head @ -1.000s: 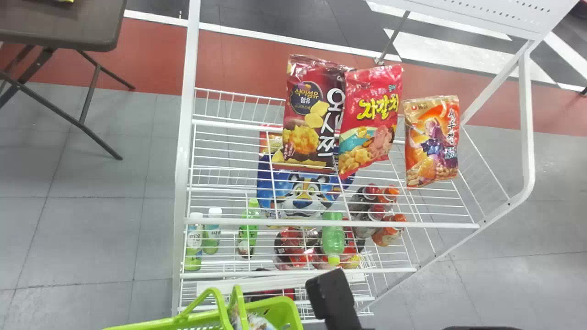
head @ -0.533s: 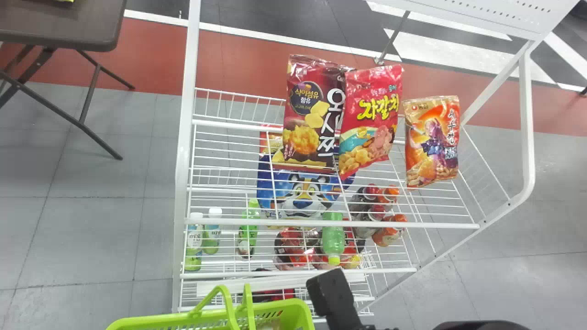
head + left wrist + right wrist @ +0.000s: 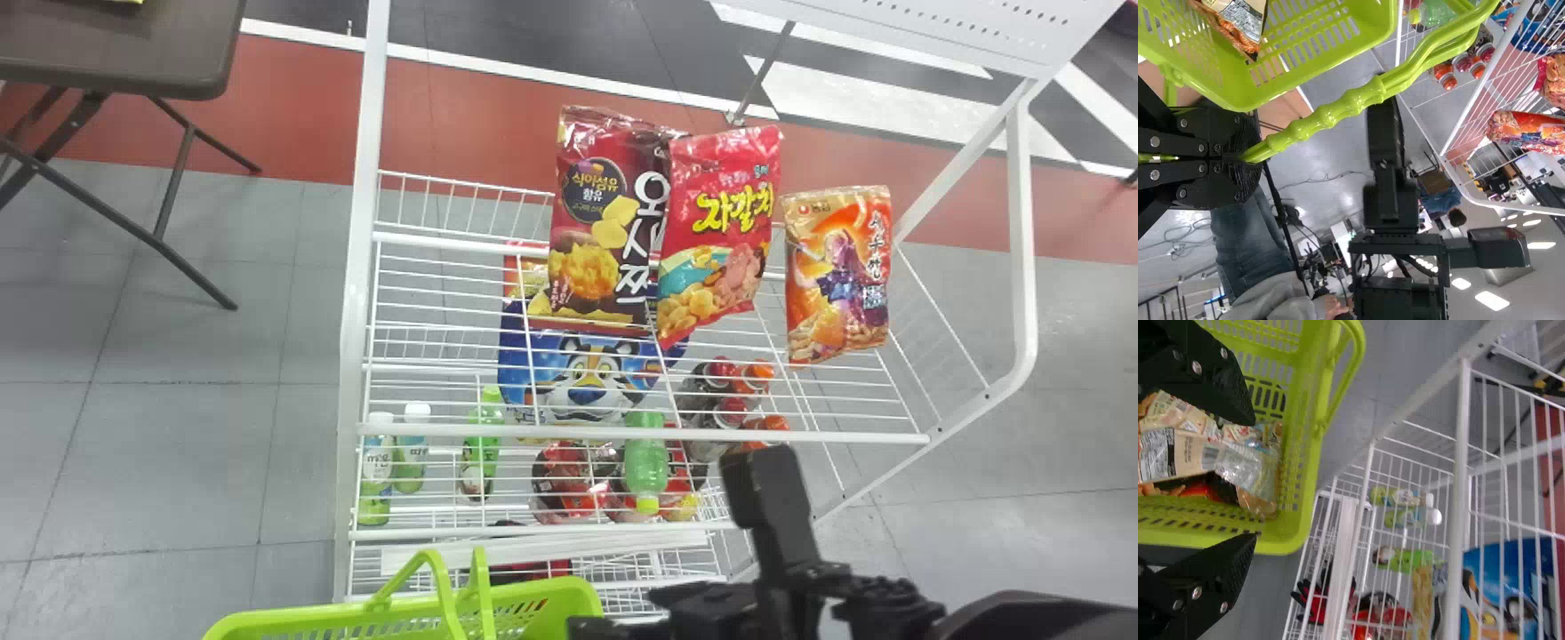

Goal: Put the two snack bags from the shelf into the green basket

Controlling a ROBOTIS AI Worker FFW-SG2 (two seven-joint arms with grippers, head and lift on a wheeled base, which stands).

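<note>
In the head view, three bags are being borne by the shelf (image 3: 533, 433): a dark bag (image 3: 591, 213), a red bag (image 3: 718, 227) and an orange bag (image 3: 837, 276). The dark bag is being overlapped by the red bag, so while either is being drawn away, its neighbour may be getting dragged along or knocked down. The orange bag is being borne apart from them. The basket (image 3: 551, 588) is being held before the shelf, with the right arm (image 3: 1031, 620) being held beside it.

In the left wrist view, the handle (image 3: 1331, 110) is being pinched by the left claw (image 3: 1248, 157), its fingers pressed together on it. The basket's weight is seemingly being carried at this one spot; if the handle is being nudged or is being turned in that grip, the basket may be getting tipped.

In the right wrist view, the right claw (image 3: 1253, 480) is being held spread, with nothing being pinched. A pale bag (image 3: 1191, 453) is being held in the basket among others; whether a wanted one is being counted there cannot be told. The rim may be getting snagged by a finger if too little clearance is being given.
</note>
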